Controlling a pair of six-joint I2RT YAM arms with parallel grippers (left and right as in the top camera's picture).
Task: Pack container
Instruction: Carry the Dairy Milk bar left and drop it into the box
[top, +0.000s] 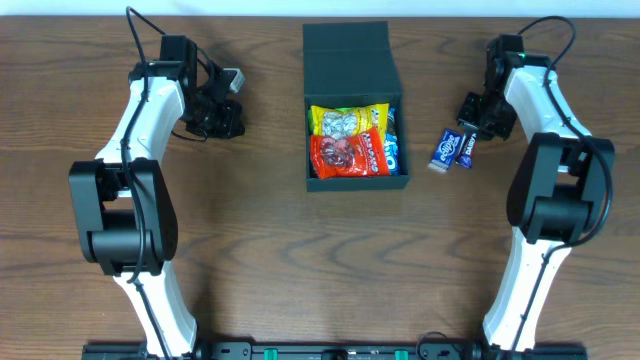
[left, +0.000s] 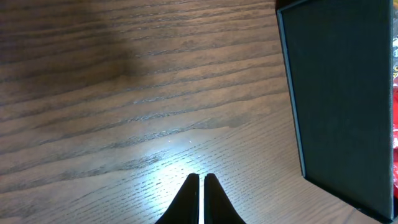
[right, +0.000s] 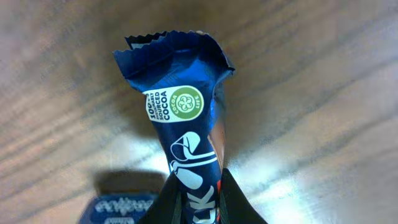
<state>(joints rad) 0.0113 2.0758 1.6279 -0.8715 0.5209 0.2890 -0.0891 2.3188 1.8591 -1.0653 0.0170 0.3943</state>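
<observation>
The container (top: 353, 72) is a dark green-black box at the top middle of the table, with its flap lid (top: 345, 42) open toward the far side. In it lie a yellow packet (top: 350, 118), a red packet (top: 348, 155) and a blue packet (top: 393, 150). My right gripper (top: 472, 128) is shut on a dark blue snack bar (top: 466, 150), to the right of the box. In the right wrist view the bar (right: 180, 118) sticks out between the fingers (right: 198, 196). My left gripper (top: 226, 118) is shut and empty, left of the box, over bare wood (left: 201, 178).
A second blue packet (top: 445, 148) lies on the table just left of the held bar; it also shows in the right wrist view (right: 121, 208). The box's outer wall (left: 342, 93) fills the right of the left wrist view. Both arm bases stand at the near edge.
</observation>
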